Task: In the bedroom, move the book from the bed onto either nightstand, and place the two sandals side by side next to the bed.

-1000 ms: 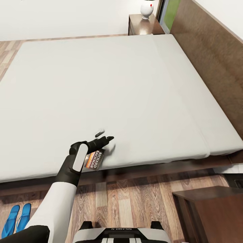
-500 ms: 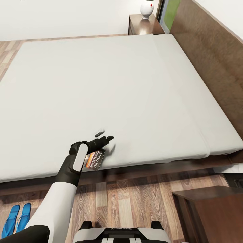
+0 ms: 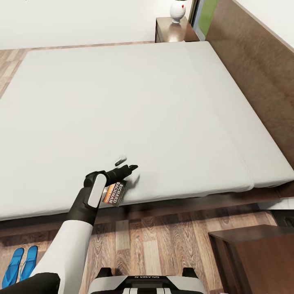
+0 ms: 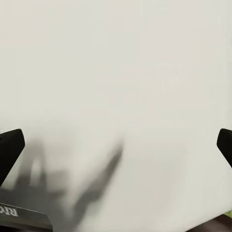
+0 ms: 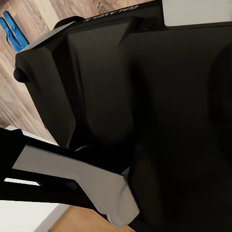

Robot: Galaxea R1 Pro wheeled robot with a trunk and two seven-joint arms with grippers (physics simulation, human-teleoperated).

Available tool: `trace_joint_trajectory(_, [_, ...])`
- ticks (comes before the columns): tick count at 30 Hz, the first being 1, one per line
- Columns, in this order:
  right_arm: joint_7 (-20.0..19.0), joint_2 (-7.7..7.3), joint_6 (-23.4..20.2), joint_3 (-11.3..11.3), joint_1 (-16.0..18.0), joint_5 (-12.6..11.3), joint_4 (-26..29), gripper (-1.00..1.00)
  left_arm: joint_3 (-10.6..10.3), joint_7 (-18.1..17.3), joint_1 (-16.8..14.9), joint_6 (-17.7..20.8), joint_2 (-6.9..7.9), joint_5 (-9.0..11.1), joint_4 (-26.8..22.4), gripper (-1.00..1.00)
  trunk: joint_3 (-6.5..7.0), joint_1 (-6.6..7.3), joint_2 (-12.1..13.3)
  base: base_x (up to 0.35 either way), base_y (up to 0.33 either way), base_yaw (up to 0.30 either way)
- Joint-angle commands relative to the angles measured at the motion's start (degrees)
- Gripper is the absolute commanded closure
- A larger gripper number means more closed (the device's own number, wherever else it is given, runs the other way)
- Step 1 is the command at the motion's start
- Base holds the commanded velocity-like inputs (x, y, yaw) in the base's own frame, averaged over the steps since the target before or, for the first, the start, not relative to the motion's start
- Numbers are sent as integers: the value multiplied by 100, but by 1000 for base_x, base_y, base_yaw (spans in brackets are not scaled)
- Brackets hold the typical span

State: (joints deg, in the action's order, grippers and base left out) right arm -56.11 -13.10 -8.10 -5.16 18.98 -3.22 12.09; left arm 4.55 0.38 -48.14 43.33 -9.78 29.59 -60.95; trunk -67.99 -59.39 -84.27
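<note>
Left claw (image 3: 125,164) spread wide over bed's (image 3: 134,106) near edge, above book (image 3: 115,193); book's long axis runs roughly along that edge. Sandals (image 3: 19,264) on floor beside bed.

The left tool (image 3: 126,164) and its wrist cover part of the book (image 3: 116,193) (some cover lettering shows); the frame edge crops the near nightstand (image 3: 257,253) and the lamp (image 3: 178,10).
</note>
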Motion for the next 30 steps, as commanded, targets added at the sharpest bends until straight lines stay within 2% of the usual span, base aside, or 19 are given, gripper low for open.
trace_joint_trajectory(1, [-23, 0, -60, -20, 1, -30, 0, -100, 20, 6, -2, 36, -6, 17, -4, -100, -3, 0, -2, -42, 0, 0])
trace_joint_trajectory(30, [-6, 0, -60, -20, 1, -30, 0, -100, 20, 6, -2, -87, -11, 38, 4, -100, -3, 0, -2, -37, 0, 0])
